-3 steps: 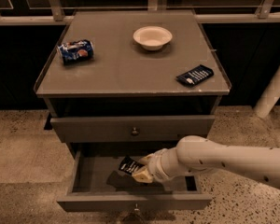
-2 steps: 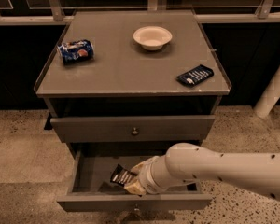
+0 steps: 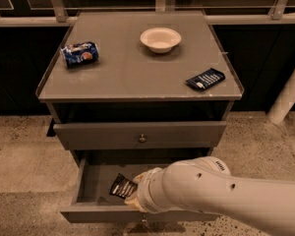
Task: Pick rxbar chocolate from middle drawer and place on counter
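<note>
The middle drawer (image 3: 88,213) is pulled open at the bottom of the grey cabinet. My white arm reaches into it from the right. My gripper (image 3: 129,196) is at about the height of the drawer's rim, left of centre, mostly hidden by my wrist. It is shut on the rxbar chocolate (image 3: 121,186), a small black wrapper with white print that sticks out tilted up and to the left of the fingers, above the drawer floor. The counter (image 3: 128,77) is the flat grey cabinet top above.
On the counter lie a crushed blue can (image 3: 79,53) at the left, a white bowl (image 3: 160,38) at the back and a dark blue packet (image 3: 205,78) at the right. The upper drawer front (image 3: 98,134) is shut. A white post (image 3: 287,95) stands at the right.
My gripper has moved left and slightly toward the drawer's front, and the black bar has moved with it. The counter items have not moved.
</note>
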Controlling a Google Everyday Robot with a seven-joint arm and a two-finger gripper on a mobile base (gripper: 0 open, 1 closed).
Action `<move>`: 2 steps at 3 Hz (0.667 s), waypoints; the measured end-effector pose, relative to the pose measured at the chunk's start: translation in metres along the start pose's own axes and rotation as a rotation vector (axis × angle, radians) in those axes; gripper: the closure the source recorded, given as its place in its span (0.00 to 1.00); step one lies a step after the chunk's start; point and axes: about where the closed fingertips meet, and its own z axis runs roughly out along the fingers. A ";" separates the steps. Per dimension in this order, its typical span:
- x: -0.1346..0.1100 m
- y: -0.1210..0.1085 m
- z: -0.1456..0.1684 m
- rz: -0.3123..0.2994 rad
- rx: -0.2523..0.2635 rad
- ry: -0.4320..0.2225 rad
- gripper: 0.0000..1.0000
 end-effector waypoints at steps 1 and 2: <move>0.000 0.000 0.000 -0.002 0.000 0.000 1.00; -0.001 -0.010 -0.009 -0.013 0.001 -0.025 1.00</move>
